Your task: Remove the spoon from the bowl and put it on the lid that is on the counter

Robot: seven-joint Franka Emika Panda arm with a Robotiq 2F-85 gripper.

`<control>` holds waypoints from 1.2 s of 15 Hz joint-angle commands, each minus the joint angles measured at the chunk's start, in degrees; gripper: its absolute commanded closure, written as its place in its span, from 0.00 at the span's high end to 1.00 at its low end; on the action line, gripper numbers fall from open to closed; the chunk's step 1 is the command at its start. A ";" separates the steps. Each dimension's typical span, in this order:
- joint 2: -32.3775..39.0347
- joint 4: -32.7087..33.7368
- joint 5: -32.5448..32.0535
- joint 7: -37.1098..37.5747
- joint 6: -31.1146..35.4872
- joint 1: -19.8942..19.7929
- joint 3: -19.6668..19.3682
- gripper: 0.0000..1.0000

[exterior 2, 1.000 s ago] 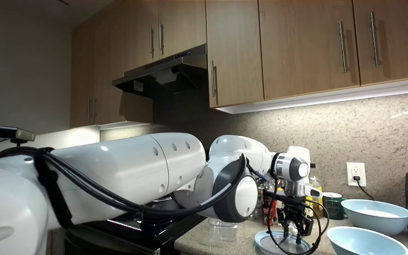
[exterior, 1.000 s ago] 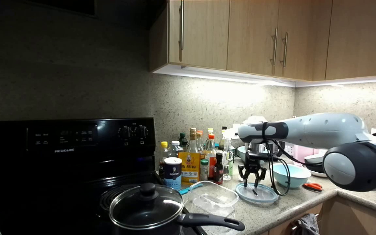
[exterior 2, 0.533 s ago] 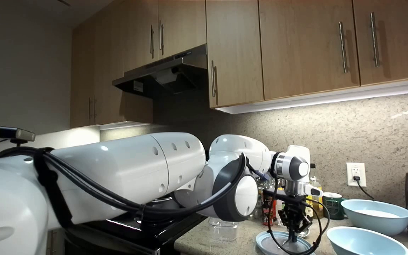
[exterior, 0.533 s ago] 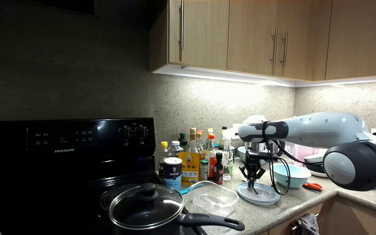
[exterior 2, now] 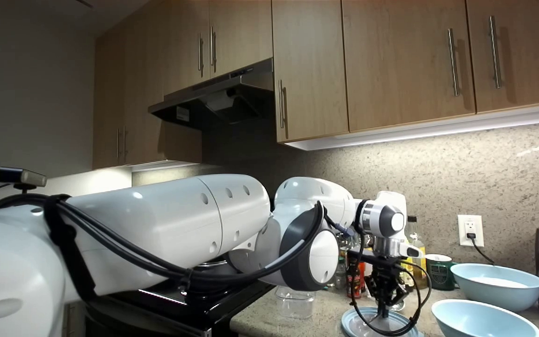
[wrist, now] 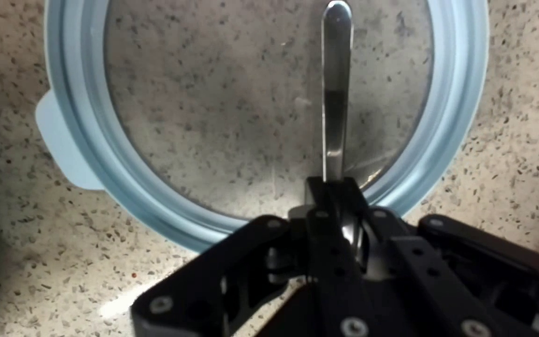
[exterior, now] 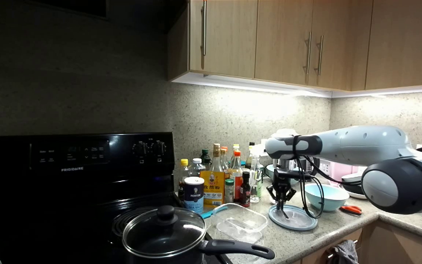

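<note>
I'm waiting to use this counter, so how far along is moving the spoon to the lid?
Done: the spoon is clear of both blue bowls and reaches over the lid. In hand: the gripper is shut on it. Left: probably settling it there and opening those closed jaws.

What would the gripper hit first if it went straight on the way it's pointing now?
Most likely the lid below the gripper, perhaps touched first by the spoon it holds; how much gap there is, if any, I can't tell.
</note>
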 commanded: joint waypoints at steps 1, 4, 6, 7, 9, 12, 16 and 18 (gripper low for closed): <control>-2.12 -1.52 -0.45 -0.01 -2.96 0.39 0.45 0.08; -2.82 -1.49 -0.06 0.26 -5.03 0.23 0.85 0.08; -1.64 -1.09 -0.32 -0.03 -3.50 0.35 0.65 0.10; -1.94 -1.11 -0.32 -0.04 -4.55 0.34 0.64 0.10; -2.24 -1.12 -0.32 -0.04 -5.09 0.33 0.64 0.10; -2.29 -1.47 -0.33 0.32 -5.90 0.23 0.57 0.07; -1.08 -0.76 -0.38 3.35 -8.89 -0.06 0.01 0.07; -1.17 -0.51 -0.73 4.98 -8.31 0.08 -0.55 0.07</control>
